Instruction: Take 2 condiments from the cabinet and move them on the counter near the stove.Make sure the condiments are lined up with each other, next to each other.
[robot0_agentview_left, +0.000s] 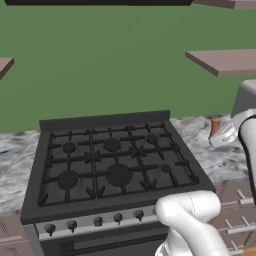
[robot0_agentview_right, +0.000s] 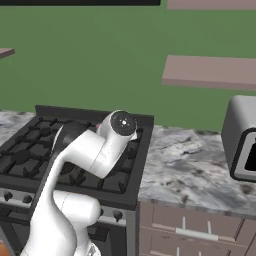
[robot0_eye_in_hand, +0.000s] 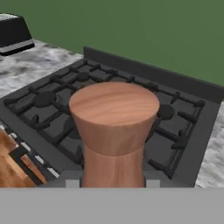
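Wooden condiment mill (robot0_eye_in_hand: 113, 131) fills the foreground above the stove (robot0_eye_in_hand: 175, 131), with the tool pinching it showing at the bottom.

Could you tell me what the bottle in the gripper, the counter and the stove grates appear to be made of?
The condiment bottle looks like turned wood with a smooth satin finish: brown grain streaks cross its flat top. The counter seems polished marble, grey-and-white with dark veining. The stove grates look like matte black cast metal, though the rendering leaves that open.
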